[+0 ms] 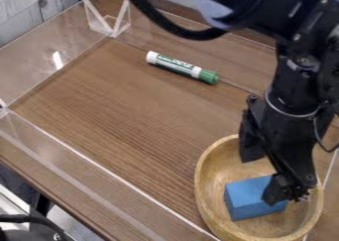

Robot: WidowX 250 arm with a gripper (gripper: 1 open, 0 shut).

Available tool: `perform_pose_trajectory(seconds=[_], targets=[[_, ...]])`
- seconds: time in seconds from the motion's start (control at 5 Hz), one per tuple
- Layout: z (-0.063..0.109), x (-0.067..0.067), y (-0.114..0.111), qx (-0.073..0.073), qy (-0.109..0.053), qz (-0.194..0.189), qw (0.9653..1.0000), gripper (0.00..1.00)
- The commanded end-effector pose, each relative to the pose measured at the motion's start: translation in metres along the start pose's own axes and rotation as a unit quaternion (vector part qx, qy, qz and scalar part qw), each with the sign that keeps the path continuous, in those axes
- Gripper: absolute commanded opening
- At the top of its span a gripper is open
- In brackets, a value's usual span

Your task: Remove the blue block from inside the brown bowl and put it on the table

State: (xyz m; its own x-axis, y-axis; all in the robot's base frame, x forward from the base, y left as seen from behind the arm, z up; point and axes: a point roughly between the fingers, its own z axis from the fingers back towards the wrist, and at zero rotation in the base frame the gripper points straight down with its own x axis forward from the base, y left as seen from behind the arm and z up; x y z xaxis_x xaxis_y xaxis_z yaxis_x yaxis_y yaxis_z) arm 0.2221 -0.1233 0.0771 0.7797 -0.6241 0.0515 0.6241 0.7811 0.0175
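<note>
The blue block [249,198] lies inside the brown bowl [212,180], at the near right corner of the table [119,106]. The block rests on the bowl's floor, near the middle, a little toward the near side. The gripper [273,174] points down into the bowl, and its jaws stand wide open and hold nothing. One finger reaches down just at the right of the block (touching it or only beside it, I cannot tell), and the other finger is at the far left side, over the bowl's inner wall. A green-and-white marker pen [183,67] lies on the table, well apart from the bowl, toward the far side. Low clear walls [54,59] border the table on the left and far sides.
</note>
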Motion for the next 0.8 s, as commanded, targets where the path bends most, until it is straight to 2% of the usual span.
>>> perform_pose_trajectory(seconds=[0.0,0.4,0.6], targets=[[0.0092,0.0048,0.0045,0.004,-0.022,-0.001,0.9998,1.0],[0.0079,0.0046,0.005,0.001,-0.024,-0.004,0.9997,1.0],[0.0002,0.0041,0.0027,0.003,-0.027,-0.006,0.9996,1.0]])
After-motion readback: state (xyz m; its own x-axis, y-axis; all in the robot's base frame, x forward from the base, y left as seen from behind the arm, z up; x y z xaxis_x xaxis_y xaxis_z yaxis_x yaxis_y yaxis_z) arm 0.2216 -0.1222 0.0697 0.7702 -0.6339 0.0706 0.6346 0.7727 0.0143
